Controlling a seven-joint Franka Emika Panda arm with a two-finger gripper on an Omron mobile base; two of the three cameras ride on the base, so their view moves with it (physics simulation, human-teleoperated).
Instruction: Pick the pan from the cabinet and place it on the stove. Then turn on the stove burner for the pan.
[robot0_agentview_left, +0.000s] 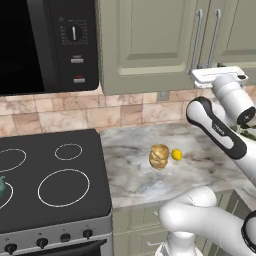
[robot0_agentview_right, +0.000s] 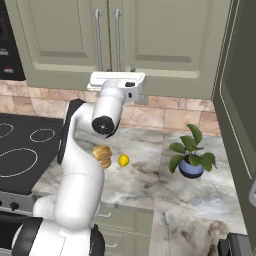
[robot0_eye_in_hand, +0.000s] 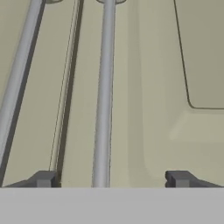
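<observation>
Fingertips (robot0_eye_in_hand: 43, 178) apart, astride bar handle (robot0_eye_in_hand: 104, 96) of cabinet (robot0_eye_in_hand: 153, 87), not touching. Doors closed. Below cabinet: stove (robot0_agentview_left: 50, 170), potato (robot0_agentview_left: 159, 156), lemon (robot0_agentview_left: 176, 155).

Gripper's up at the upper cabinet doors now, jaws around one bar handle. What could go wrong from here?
1. The gripper is open astride the right door's bar handle, which sits left of centre, so closing may nudge the hand sideways or grip poorly.
2. The other bar handle lies close by, so the left fingertip might catch it.
3. The cabinet doors are shut; pulling straight instead of along the door's arc could slip the grip.
</observation>
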